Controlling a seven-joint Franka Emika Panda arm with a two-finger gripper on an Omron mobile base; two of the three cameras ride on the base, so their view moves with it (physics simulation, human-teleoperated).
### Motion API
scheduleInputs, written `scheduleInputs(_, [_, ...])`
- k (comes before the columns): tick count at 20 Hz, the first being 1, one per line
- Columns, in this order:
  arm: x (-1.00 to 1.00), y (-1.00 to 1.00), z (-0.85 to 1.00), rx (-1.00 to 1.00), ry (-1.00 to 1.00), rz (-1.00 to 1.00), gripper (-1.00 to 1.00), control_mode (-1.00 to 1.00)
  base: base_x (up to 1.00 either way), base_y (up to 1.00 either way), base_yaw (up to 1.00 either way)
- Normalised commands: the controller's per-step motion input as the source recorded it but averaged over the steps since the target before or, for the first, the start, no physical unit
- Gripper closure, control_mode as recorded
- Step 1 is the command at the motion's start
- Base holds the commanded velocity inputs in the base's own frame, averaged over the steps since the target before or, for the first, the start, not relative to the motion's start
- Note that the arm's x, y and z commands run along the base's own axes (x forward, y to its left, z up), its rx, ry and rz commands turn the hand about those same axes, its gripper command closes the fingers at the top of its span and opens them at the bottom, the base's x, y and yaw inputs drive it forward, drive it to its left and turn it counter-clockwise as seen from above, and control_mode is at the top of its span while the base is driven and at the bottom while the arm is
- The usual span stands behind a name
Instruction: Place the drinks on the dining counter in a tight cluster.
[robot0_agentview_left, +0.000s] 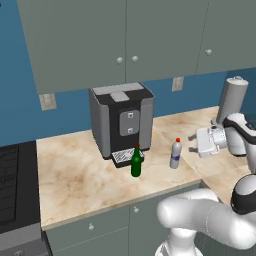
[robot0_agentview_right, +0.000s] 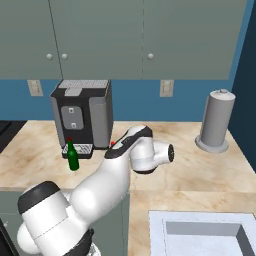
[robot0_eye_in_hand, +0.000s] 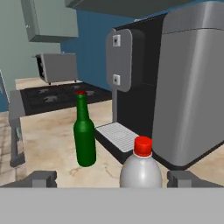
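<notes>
No brand name or legible writing appears on any item; the white bottle carries only a small dark blue label band whose text cannot be read.

The marble-look kitchen counter (robot0_agentview_left: 80, 175) runs beneath grey-green wall cabinets (robot0_agentview_left: 125, 35) with round knobs. A black stove (robot0_agentview_left: 12, 185) adjoins the counter at its left end. One grey-and-black coffee machine (robot0_agentview_left: 121, 120) stands against the blue wall, its drip tray (robot0_eye_in_hand: 116, 133) projecting forward. One grey paper-towel roll on a stand (robot0_agentview_right: 216, 121) stands well to the right. A sink basin (robot0_agentview_right: 205, 232) is set into the counter near the base. Two wall outlets (robot0_agentview_right: 166, 88) show on the blue wall, one either side of the machine.

Two bottles are counted on this counter. The slim dark green bottle (robot0_agentview_left: 136, 161) with red cap stands upright, just in front of the drip tray. The small silver-white bottle (robot0_agentview_left: 175, 154) with red cap stands upright to its right, apart from the green one and beside the machine's front corner.

The gripper (robot0_agentview_left: 194, 143) is level with the white bottle, jaws spread fully wide and holding nothing. In the hand view the white bottle sits between the two fingertips (robot0_eye_in_hand: 41, 178), close ahead, without visible contact. The coffee machine stands close behind and beside that bottle.
</notes>
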Motion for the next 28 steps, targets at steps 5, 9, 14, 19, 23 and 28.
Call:
scheduleInputs(5, [0.2, 0.0, -0.19, 0.0, 0.0, 0.0, -1.0, -1.0, 0.0, 0.0, 0.0])
scheduleInputs(9, [0.19, 0.0, -0.2, 0.0, 0.0, 0.01, -1.0, -1.0, 0.0, 0.0, 0.0])
scheduleInputs(14, [0.17, -0.03, -0.19, 0.0, 0.0, 0.01, -1.0, -1.0, 0.0, 0.0, 0.0])
scheduleInputs(19, [0.16, -0.02, -0.15, 0.0, 0.0, 0.01, -1.0, -1.0, 0.0, 0.0, 0.0])
scheduleInputs(23, [0.0, 0.0, 0.0, 0.0, 0.0, 0.02, -1.0, -1.0, 0.0, 0.0, 0.0])
scheduleInputs(28, [0.0, 0.06, 0.0, 0.0, 0.0, 0.0, -1.0, -1.0, 0.0, 0.0, 0.0])
